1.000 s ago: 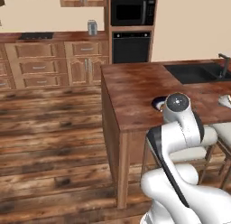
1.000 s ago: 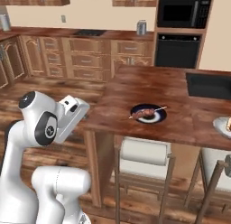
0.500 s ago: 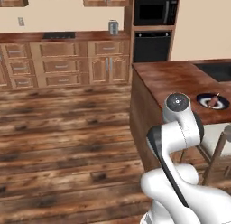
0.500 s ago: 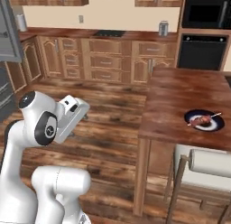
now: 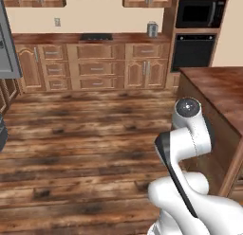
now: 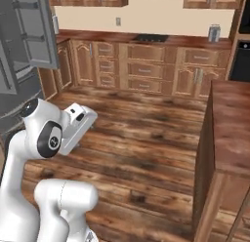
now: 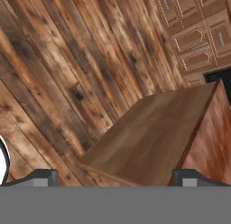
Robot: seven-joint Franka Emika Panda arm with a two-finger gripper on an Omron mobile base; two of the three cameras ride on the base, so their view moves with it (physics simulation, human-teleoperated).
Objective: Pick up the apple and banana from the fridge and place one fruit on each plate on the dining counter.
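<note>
White arm (image 5: pixel 182 149) folded close over the base, wrist tucked in near the shoulder in the right base view. Claw (image 7: pixel 115 177) with its two dark fingertips (image 7: pixel 43 177) far apart at the bottom of the hand view, nothing between them. Ahead of the claw in the hand view: the end of the desk (image 7: pixel 149 137), a light wooden side panel meeting the reddish-brown top at an edge, seen tilted because the hand is rolled. In the base views that same desk (image 6: pixel 232 124) stands just beside the arm, glossy reddish-brown wood top, light wooden sides; the stretch of top in view is bare. Plank wood floor (image 5: pixel 85 134), brown with dark patches, runs from the base to the far wall. Fridge (image 6: pixel 27 46) at the left of the right base view, plain grey, its door standing open with bins on the inside; a grey sliver of it (image 5: pixel 7 44) sits at the left edge of the left base view; its shelves cannot be made out. Far wall: wooden cabinet drawers (image 5: pixel 97 68) under a wall counter carrying a black hob (image 5: pixel 96 37) and a small metal canister (image 5: pixel 152 29). Black oven and microwave (image 5: pixel 197 35) stacked right of them.
</note>
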